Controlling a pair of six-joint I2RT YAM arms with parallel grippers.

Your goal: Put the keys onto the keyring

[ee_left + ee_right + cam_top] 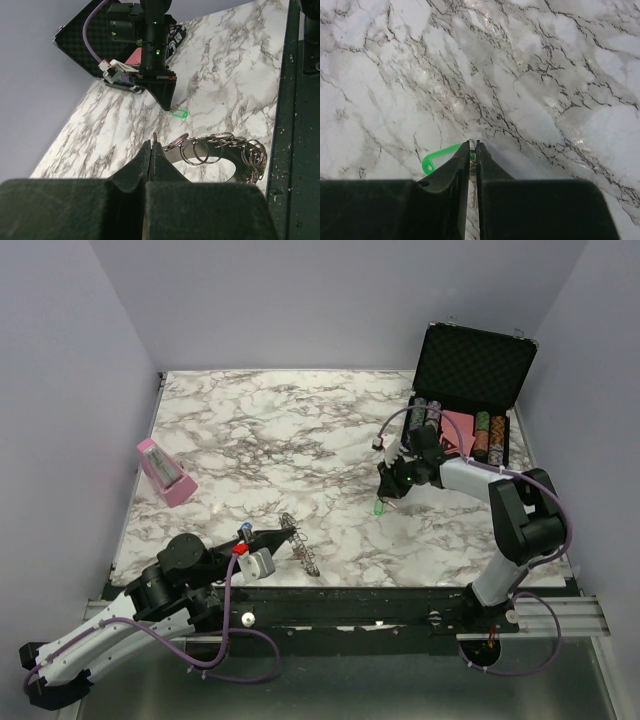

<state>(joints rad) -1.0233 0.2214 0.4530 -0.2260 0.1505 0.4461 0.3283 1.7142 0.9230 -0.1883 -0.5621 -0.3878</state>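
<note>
The keyring (220,147), a loop of linked silvery rings, hangs in the air near the front edge (303,547). My left gripper (152,142) is shut on its nearest ring, high over the table (291,533). A key with a green plastic head (437,159) rests on the marble at the right (378,507), also in the left wrist view (179,114). My right gripper (474,144) points down at it (386,494). Its jaws stand a narrow slit apart, with the key's metal blade in the gap.
An open black case (470,365) with rows of striped poker chips (488,435) stands at the back right, just behind the right arm. A pink wedge-shaped object (165,472) sits at the left. Small red and blue bits (243,538) by the left wrist are too small to identify.
</note>
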